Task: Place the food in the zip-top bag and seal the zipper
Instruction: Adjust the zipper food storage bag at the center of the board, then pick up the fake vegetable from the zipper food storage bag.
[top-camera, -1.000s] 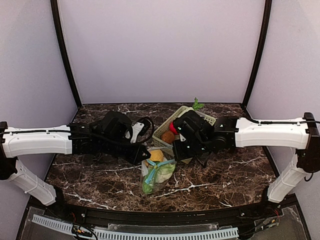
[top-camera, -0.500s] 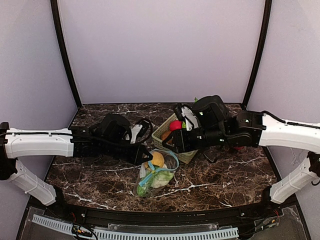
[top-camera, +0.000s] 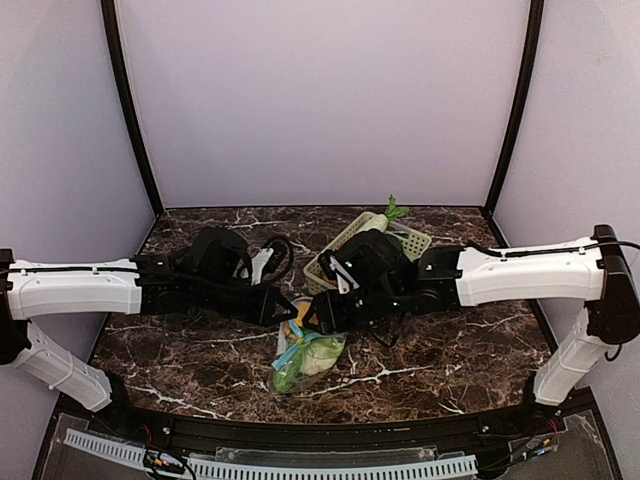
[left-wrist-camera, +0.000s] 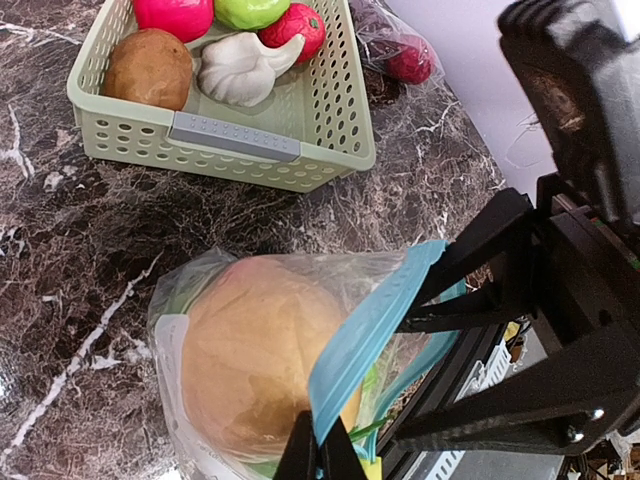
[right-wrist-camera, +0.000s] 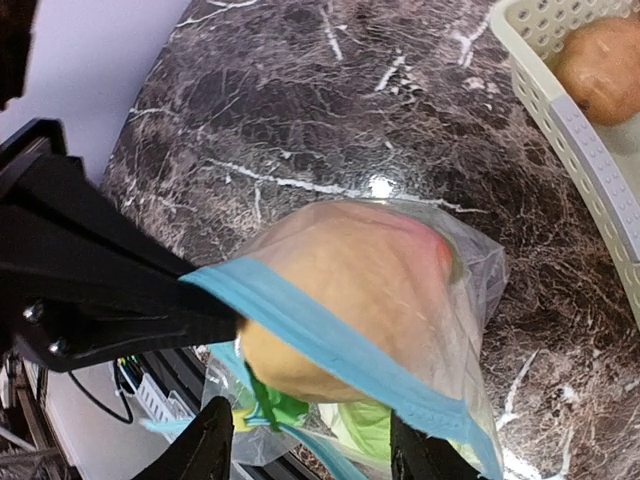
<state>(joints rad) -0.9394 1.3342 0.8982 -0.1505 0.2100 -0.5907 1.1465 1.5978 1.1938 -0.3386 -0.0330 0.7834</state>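
Note:
The clear zip-top bag (top-camera: 312, 352) with a blue zipper strip (left-wrist-camera: 372, 325) lies on the marble table in front of the basket. It holds food: a large orange-yellow fruit (left-wrist-camera: 250, 370) and green leafy pieces (right-wrist-camera: 275, 405). My left gripper (left-wrist-camera: 320, 455) is shut on the blue zipper edge and holds that side of the mouth up. My right gripper (right-wrist-camera: 312, 455) hovers open just over the bag's mouth, its fingers (right-wrist-camera: 210, 450) apart and holding nothing. More food sits in the pale green basket (left-wrist-camera: 235, 140): a brown potato (left-wrist-camera: 148, 68), a white piece (left-wrist-camera: 240, 68) and a red one (left-wrist-camera: 300, 25).
The basket (top-camera: 412, 241) stands behind the right gripper (top-camera: 318, 318), with a white, green-leafed vegetable (top-camera: 376, 218) at its far rim. A red item in clear wrap (left-wrist-camera: 405, 58) lies beside the basket. Both forearms meet over the table's middle. Purple walls enclose the back and sides.
My right arm has left the basket, swung up and come down at the bag's mouth, its jaws opening on the way. The left gripper has kept its hold; the bag has shifted slightly.

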